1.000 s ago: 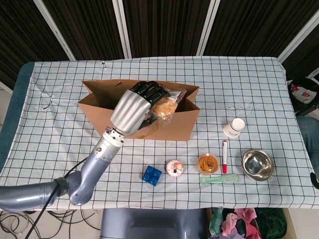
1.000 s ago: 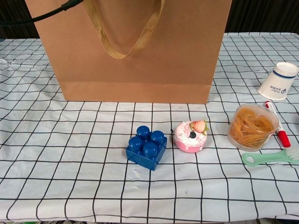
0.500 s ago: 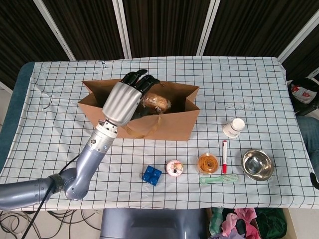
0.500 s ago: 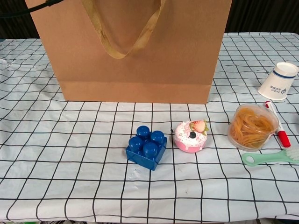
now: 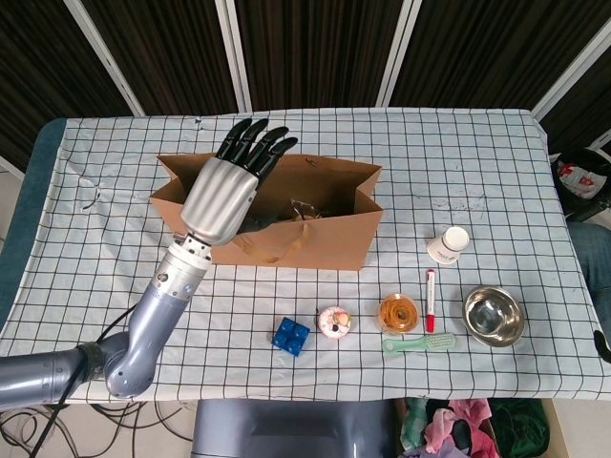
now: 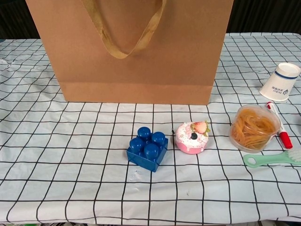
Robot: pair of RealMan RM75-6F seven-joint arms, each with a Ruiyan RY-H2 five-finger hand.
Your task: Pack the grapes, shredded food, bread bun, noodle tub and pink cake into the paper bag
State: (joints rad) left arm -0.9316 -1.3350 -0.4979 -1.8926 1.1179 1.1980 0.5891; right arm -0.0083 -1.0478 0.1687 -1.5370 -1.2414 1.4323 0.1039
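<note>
Inspector: Status of left hand [image 5: 224, 189]?

Operator: Empty, fingers spread and apart, raised above the rear rim of the paper bag [image 5: 334, 243]. Right hand appears in neither view.

Inspector: Contents of the bag?

Operator: Something in crinkled clear wrap lies inside; which items, I cannot tell.

Inspector: Outstanding items?

Operator: Pink cake [image 6: 192, 137] stands on the table [image 5: 496, 162] in front of the bag, just beside a blue block [image 6: 147, 148]. Tub of shredded food [image 6: 254, 127] sits to its right, near a red pen [image 5: 430, 300]. Judged: both unpacked.
</note>
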